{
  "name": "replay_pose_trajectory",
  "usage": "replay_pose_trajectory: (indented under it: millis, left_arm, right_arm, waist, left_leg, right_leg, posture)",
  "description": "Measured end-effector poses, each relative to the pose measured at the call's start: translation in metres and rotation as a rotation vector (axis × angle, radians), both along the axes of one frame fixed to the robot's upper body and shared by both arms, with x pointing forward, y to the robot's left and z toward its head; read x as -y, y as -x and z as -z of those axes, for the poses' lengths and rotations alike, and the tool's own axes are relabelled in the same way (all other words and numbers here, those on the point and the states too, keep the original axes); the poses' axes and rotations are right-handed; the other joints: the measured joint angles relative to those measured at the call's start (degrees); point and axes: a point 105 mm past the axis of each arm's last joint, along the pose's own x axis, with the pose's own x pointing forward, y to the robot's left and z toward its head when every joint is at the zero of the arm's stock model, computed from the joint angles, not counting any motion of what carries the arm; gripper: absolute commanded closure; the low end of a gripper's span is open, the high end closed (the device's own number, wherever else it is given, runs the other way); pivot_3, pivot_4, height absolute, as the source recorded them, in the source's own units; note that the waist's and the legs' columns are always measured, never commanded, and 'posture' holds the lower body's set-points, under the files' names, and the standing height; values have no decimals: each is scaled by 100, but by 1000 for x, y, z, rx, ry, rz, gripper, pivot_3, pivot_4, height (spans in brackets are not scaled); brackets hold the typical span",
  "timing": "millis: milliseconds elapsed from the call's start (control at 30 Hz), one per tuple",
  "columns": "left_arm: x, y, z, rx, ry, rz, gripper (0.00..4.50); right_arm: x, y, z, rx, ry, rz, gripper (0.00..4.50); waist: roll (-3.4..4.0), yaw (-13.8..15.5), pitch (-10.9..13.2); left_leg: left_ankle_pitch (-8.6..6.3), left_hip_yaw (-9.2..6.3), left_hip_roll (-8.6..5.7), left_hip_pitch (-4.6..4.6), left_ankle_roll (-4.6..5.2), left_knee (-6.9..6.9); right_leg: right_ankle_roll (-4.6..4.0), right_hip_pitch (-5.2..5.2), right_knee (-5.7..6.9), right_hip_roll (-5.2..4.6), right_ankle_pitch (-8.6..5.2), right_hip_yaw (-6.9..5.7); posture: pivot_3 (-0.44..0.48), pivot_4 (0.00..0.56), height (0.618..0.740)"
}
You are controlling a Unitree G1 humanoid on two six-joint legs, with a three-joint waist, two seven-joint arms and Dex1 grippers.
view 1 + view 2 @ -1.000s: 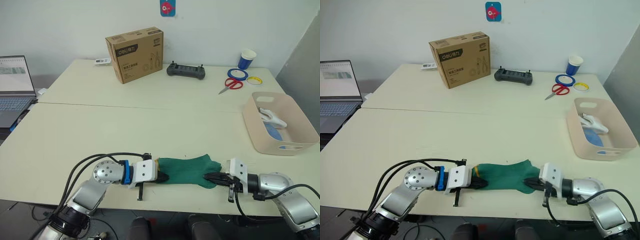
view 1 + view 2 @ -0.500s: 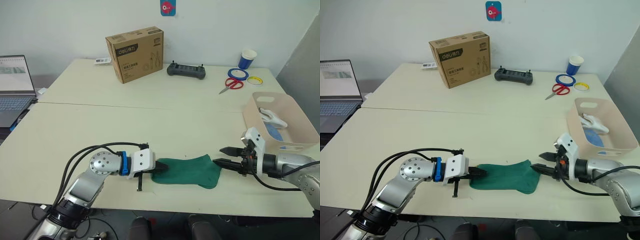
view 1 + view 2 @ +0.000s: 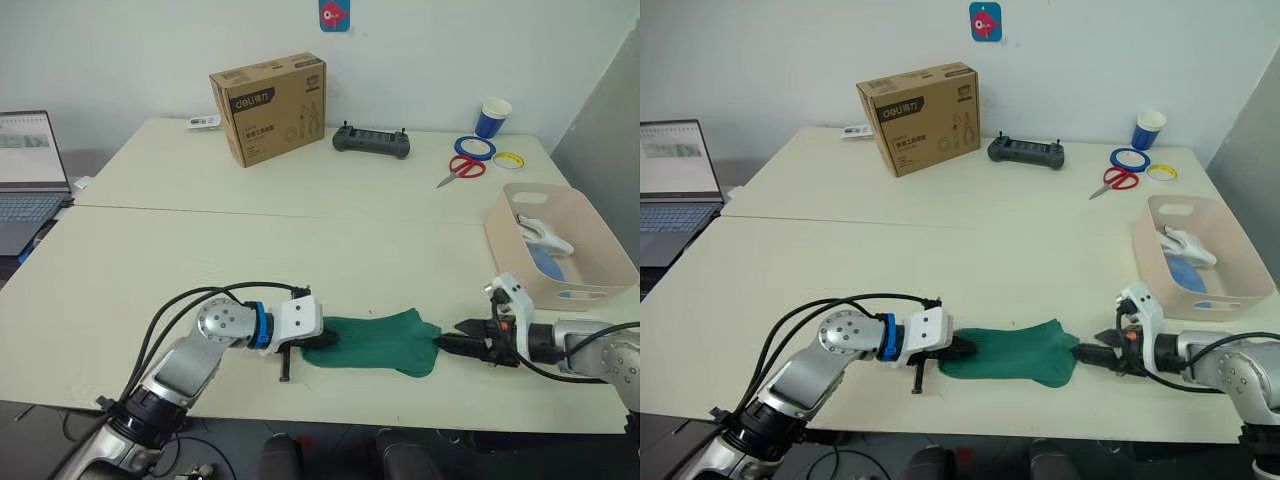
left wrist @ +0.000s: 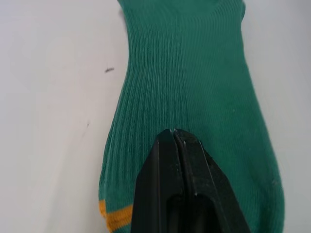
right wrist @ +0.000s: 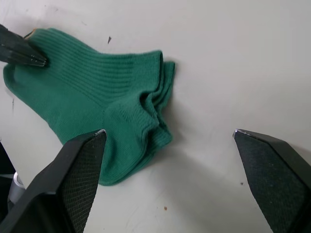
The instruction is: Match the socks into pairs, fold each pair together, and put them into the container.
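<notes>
The green socks (image 3: 378, 340) lie stacked flat near the front edge of the tabletop (image 3: 300, 250). The left gripper (image 3: 322, 342) pinches their toe end with fingers tight together, likely to hold them still. The right gripper (image 3: 462, 344) waits wide open beside them, holding nothing.

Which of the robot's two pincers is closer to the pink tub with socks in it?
The right pincer. It sits at the green socks' end on the tub's side, open. The left pincer is shut on the socks' far end.
</notes>
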Motion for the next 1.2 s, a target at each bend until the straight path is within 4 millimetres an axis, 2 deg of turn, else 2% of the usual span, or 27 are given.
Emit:
replay_pose_trajectory:
  millis: [133, 367, 467, 667, 833, 867, 1033, 1200]
  left_arm:
    - [2, 1, 1, -8, -24, 13, 4500]
    - [2, 2, 2, -9, -36, 21, 4500]
    - [2, 2, 3, -10, -38, 22, 4500]
    - [2, 3, 2, 11, -48, 39, 4500]
    - [2, 3, 2, 12, -48, 41, 4500]
    - [2, 3, 2, 12, -48, 41, 4500]
    - [2, 3, 2, 13, -48, 42, 4500]
    - [1, 3, 2, 17, -49, 43, 4500]
  right_arm:
    - [-12, 0, 2, -62, -121, 40, 18]
    - [-17, -3, 4, -96, -181, 106, 18]
    - [-18, -1, 7, -117, -202, 126, 624]
    - [-25, 6, 14, -191, -220, 130, 2563]
    - [-34, 6, 18, -220, -268, 147, 4350]
    - [-34, 5, 17, -214, -275, 155, 4473]
    - [-33, 1, 11, -188, -294, 160, 4473]
    - [-54, -1, -21, -104, -377, 4, 4473]
  waist:
    - [-4, -7, -7]
    - [-11, -13, -31]
    - [-8, -25, -47]
    - [-6, -26, -48]
    - [-2, -39, -46]
    - [-2, -41, -46]
    - [-1, -59, -46]
    - [0, -119, -45]
  left_leg:
    - [0, -6, 2, 2, 0, -1]
    - [-1, -9, 3, 4, 1, -3]
    - [-1, -9, 3, 4, 1, -4]
    - [-1, -10, 3, 3, 1, -8]
    - [-1, -7, 2, 2, 1, -8]
    - [-1, -7, 2, 2, 1, -8]
    - [-1, -8, 2, 1, 1, -10]
    - [-1, -10, 2, 2, 1, -10]
  right_leg:
    - [-1, 2, 1, 4, 0, -2]
    - [-1, 3, 0, 7, 0, -2]
    - [-1, 3, -1, 7, 0, -2]
    - [-4, 1, -1, 7, -2, -3]
    - [-4, -1, -1, 6, -2, -2]
    - [-4, -1, -1, 6, -2, -1]
    - [-4, -2, -1, 6, -2, -2]
    - [-3, -2, -1, 6, -2, -3]
  posture:
    - [0, 150, 740]
    - [0, 150, 740]
    - [0, 150, 740]
    - [0, 150, 740]
    - [0, 150, 740]
    - [0, 150, 740]
    - [0, 150, 740]
    - [0, 150, 740]
